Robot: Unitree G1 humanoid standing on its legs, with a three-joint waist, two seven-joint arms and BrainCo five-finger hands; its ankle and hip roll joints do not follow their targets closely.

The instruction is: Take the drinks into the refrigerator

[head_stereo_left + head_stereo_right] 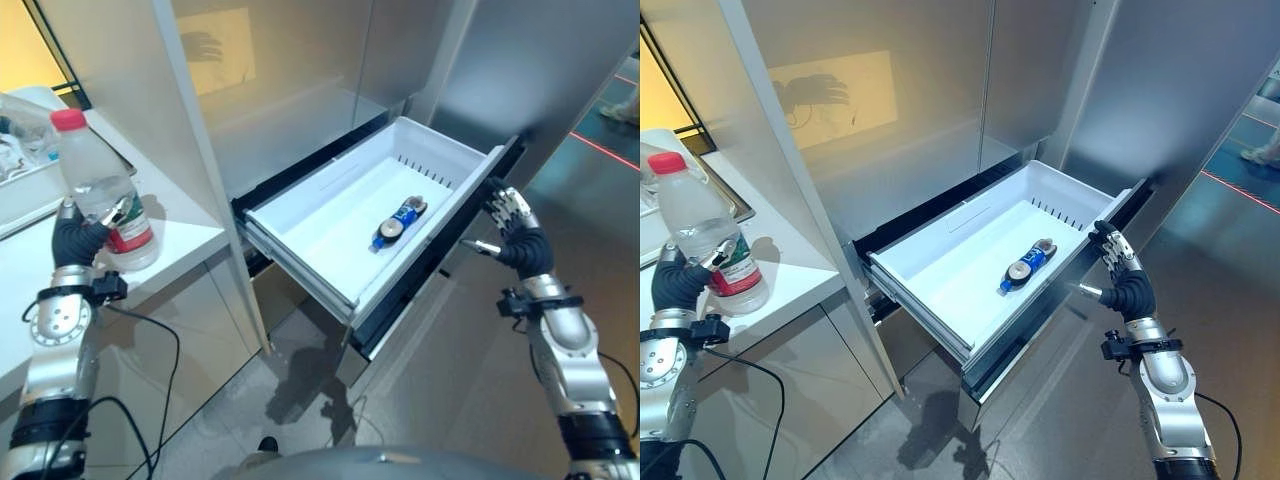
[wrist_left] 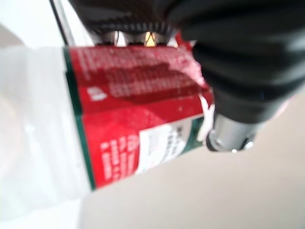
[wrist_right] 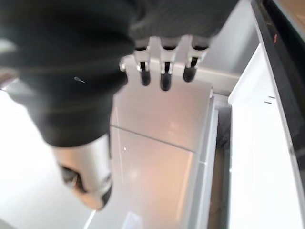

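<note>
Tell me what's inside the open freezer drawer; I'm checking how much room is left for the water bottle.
Inside the white drawer lies one blue drink bottle on its side, toward the front wall. The rest of the visible floor is bare; the back end, clear of the cabinet, is in view too.

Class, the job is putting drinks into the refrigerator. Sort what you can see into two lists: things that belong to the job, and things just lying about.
Belongs to the job:
- water bottle, gripped by the left hand on the white counter
- blue-labelled bottle, lying in the open refrigerator drawer
- right hand, open at the drawer's front

Just lying about:
- tray of clutter behind the bottle
</note>
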